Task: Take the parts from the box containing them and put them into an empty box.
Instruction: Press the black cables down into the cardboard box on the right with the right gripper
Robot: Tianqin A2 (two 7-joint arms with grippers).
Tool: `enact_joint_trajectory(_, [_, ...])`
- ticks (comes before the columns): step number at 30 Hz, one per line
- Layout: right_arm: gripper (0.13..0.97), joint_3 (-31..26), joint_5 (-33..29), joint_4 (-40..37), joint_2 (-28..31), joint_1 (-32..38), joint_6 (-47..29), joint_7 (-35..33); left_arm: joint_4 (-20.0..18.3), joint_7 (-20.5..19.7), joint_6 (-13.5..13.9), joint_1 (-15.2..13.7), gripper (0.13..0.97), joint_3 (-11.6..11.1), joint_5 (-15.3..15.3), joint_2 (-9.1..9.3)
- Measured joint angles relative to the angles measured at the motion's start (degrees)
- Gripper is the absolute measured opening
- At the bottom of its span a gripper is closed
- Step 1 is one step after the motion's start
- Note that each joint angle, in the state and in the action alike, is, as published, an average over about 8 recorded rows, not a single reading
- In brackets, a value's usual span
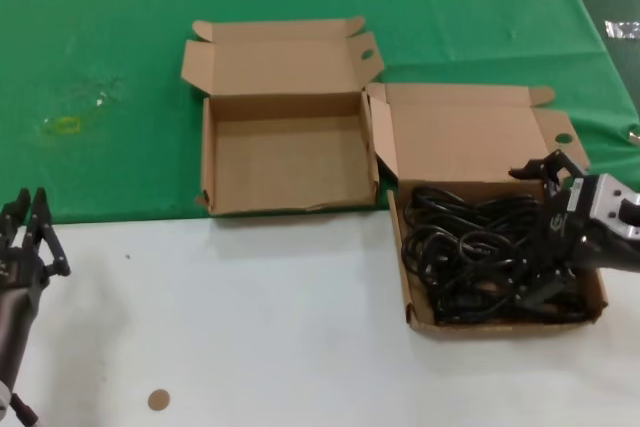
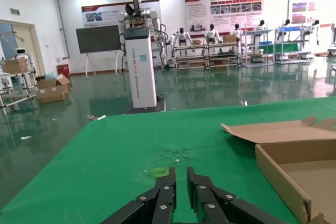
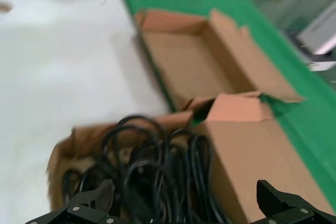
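Observation:
Several black power cords [image 1: 470, 252] lie tangled in the shallow cardboard box [image 1: 500, 325] at the right; its lid flap lies open behind it. The similar cardboard box [image 1: 285, 157] to its left holds nothing and its lid is open too. My right gripper [image 1: 525, 235] is open wide and empty, low over the right part of the cord pile. In the right wrist view the gripper [image 3: 184, 205] spans the cords [image 3: 157, 171], with the empty box [image 3: 194, 61] beyond. My left gripper [image 1: 30, 237] is parked at the table's front left, fingers together and empty; it also shows in the left wrist view [image 2: 181, 190].
The boxes straddle the edge between the green cloth [image 1: 120, 67] and the white table surface [image 1: 250, 327]. A small brown disc [image 1: 158, 400] lies on the white surface at the front left. A yellowish stain [image 1: 65, 125] marks the cloth at the left.

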Motion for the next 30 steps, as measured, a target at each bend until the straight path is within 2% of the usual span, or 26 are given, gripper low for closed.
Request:
enact_joint_trajectory(4, [0.966, 1.8, -4.4, -2.3, -1.9, 2.1, -7.9, -1.1, 0.0, 0.0, 0.0, 0.0, 0.192, 0.0, 0.0, 0.00])
enact_joint_trajectory(12, [0.966, 4.6, -11.9, -7.8, -7.7, 5.0, -18.2, -4.0, 0.0, 0.0, 0.0, 0.0, 0.157, 0.0, 0.0, 0.00])
enact_joint_trajectory(23, [0.964, 7.7, -17.9, -15.9, -15.2, 8.1, -24.1, -8.6, 0.0, 0.0, 0.0, 0.0, 0.152, 0.0, 0.0, 0.00])
enact_joint_trajectory(30, [0.916, 9.5, -20.2, -17.2, -17.2, 8.6, -26.8, -9.6, 0.0, 0.0, 0.0, 0.0, 0.152, 0.0, 0.0, 0.00])
